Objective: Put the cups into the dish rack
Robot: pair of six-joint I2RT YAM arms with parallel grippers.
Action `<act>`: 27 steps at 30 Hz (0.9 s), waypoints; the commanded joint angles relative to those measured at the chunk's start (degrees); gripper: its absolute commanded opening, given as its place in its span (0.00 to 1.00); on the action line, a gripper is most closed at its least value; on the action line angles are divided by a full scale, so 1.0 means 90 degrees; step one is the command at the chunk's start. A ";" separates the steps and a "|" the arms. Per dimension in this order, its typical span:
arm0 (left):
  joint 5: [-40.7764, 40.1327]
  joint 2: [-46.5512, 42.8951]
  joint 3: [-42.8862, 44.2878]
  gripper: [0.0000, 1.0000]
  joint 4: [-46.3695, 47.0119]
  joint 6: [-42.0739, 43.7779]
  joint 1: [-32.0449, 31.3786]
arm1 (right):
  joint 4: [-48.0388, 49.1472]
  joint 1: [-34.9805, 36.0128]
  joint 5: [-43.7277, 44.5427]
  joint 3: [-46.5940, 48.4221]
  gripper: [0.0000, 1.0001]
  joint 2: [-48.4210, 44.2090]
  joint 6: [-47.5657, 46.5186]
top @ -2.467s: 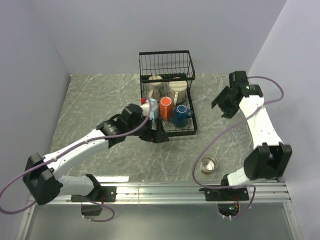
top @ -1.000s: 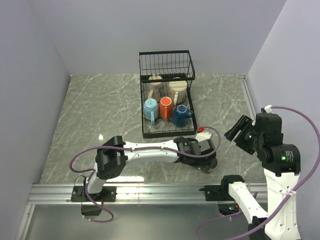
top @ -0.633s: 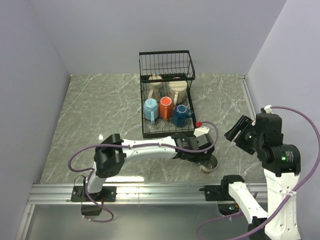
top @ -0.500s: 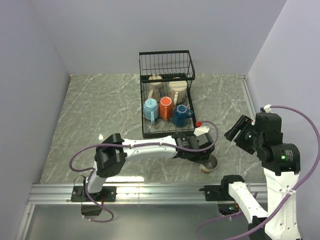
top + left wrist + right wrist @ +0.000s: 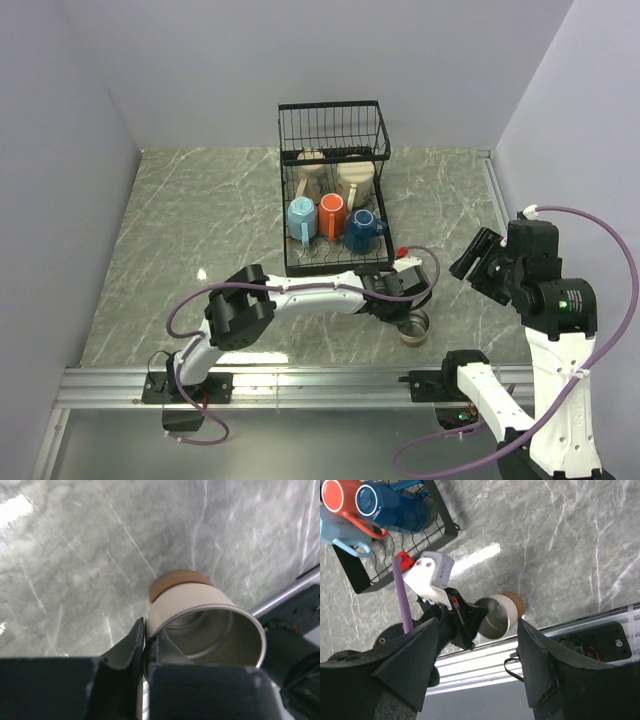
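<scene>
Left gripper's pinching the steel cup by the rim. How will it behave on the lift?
Probably light: the small steel cup looks thin-walled. The left gripper clamps one side of the rim only, so it may pivot in the pinch. The smooth shiny metal could slip; dropped on the table, its round body would likely roll.

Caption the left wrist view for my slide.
Left tool shut on the rim of the small steel cup, one finger inside and one outside, grey marble table behind.
</scene>
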 commanded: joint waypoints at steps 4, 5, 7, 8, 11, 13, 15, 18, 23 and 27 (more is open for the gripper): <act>0.0152 -0.1372 -0.1199 0.00 0.0784 -0.0014 0.0558 | -0.0055 -0.0015 -0.0219 0.0378 0.71 0.0160 -0.0159; 0.0462 -0.1686 -0.1573 0.00 0.1106 -0.0072 0.0820 | 0.0004 -0.0015 -0.0395 0.0465 0.71 0.0170 -0.0159; 0.0787 -0.2776 -0.2890 0.00 0.2263 -0.0141 0.1075 | 0.0238 -0.0025 -0.1020 0.0534 0.73 0.0238 -0.0062; 0.1232 -0.3160 -0.3678 0.00 0.2658 -0.0238 0.1299 | 0.0461 -0.0025 -0.1611 0.0525 0.74 0.0306 -0.0013; 0.1928 -0.4509 -0.4601 0.00 0.4074 -0.0336 0.1719 | 0.1220 -0.0025 -0.2765 0.0166 0.77 0.0365 0.0289; 0.2631 -0.5300 -0.5188 0.00 0.4912 -0.0414 0.1896 | 0.1856 -0.0025 -0.4045 -0.0196 0.78 0.0288 0.0766; 0.3264 -0.5943 -0.5694 0.00 0.5569 -0.0736 0.2150 | 0.2940 -0.0025 -0.4632 -0.0831 0.79 0.0083 0.1235; 0.3677 -0.6560 -0.6292 0.00 0.6731 -0.1380 0.2443 | 0.4541 -0.0015 -0.5590 -0.1700 0.82 -0.0230 0.2589; 0.3708 -0.7041 -0.7054 0.00 0.8285 -0.2309 0.2629 | 0.6173 -0.0015 -0.6177 -0.2502 0.84 -0.0552 0.3668; 0.3552 -0.7110 -0.7494 0.00 0.9376 -0.2758 0.2629 | 0.6937 0.0053 -0.6441 -0.2707 0.86 -0.0631 0.4418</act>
